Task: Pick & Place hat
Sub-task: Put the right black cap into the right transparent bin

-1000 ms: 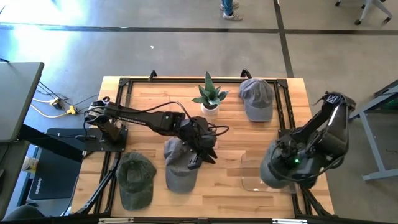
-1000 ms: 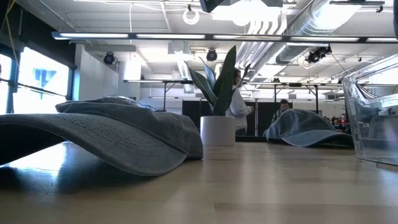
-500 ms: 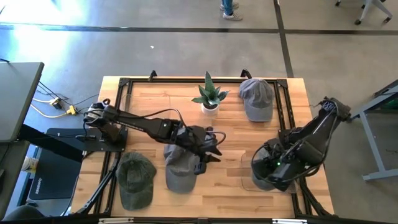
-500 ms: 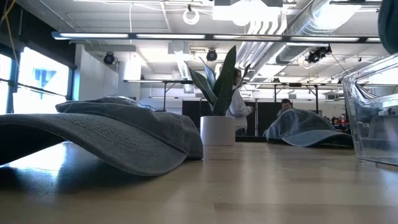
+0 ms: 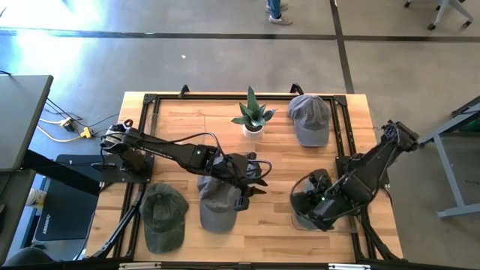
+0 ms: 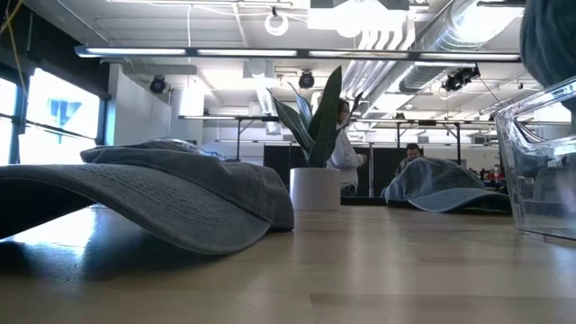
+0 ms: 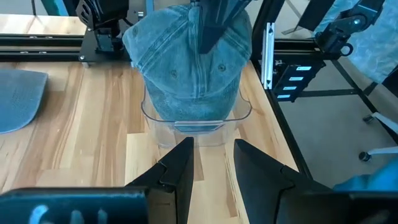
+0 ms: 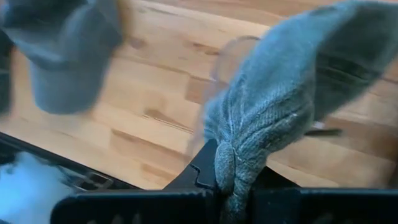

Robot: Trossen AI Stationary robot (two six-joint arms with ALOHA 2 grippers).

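A blue-grey hat (image 7: 189,62) hangs over the clear container (image 7: 186,127) at the table's near right, and my right gripper (image 8: 233,177) is shut on it from above. My left gripper (image 7: 211,168) stands open mid-table with nothing between its fingers. It points toward the container and hovers over a second grey hat (image 5: 216,202), which lies on the wood. A third hat (image 5: 163,216) lies at the near left, and another one (image 5: 309,118) at the far right. My right gripper pinches a bunched fold of the hat's cloth (image 8: 231,149) between its two fingers, at the hat's upper end (image 7: 210,25). The fingers point steeply down. The hat hangs below them, crown toward the left arm, its lower edge about level with the container's rim.
A potted plant (image 5: 253,118) in a white pot stands at the far middle. A black frame (image 5: 154,101) runs along the table's edges. In the low view the mid-table hat (image 6: 162,193) fills the foreground and the container's wall (image 6: 540,162) stands at the right.
My right gripper has carried the hat from the table's right edge toward the middle and lower, and it now hangs over the container. My left gripper has swung and rolled to point more toward the container, its fingers still apart.
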